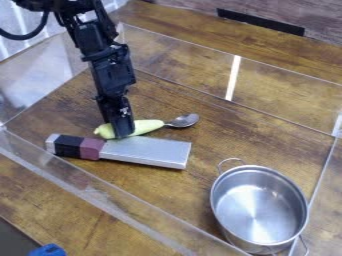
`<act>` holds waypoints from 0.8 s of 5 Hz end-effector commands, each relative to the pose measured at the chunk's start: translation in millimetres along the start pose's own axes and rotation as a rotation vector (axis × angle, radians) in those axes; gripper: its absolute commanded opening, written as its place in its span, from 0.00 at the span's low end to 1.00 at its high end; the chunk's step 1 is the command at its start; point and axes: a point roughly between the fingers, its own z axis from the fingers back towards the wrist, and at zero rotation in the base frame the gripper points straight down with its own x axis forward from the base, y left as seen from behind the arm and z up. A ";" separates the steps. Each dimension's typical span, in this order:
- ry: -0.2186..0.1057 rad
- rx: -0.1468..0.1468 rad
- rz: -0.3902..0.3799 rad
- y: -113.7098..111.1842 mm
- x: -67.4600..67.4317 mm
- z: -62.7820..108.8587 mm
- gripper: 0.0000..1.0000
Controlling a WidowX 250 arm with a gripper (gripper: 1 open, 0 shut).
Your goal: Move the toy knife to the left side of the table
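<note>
The toy knife point(123, 150) lies flat on the table point(201, 85), left of centre. Its grey blade points right and its black-and-maroon handle point(74, 147) points left. My gripper point(118, 124) hangs straight down from the black arm, just behind the blade. Its tips sit at the yellow-green handle of a metal spoon point(163, 125) that lies against the knife's far edge. The fingers look close together. I cannot make out whether they pinch the spoon handle or only touch it.
A steel pot point(258, 208) stands at the front right. Low clear plastic walls point(94, 188) border the tabletop on all sides. A small blue object point(47, 250) lies outside the front wall at the bottom left.
</note>
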 end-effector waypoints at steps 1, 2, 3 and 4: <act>-0.015 0.022 -0.057 6.7 4.9 9.3 0.00; 0.001 0.008 -0.125 4.8 9.8 5.8 0.00; -0.010 0.008 -0.100 5.1 6.0 16.0 0.00; -0.019 0.008 -0.076 5.3 2.2 25.4 0.00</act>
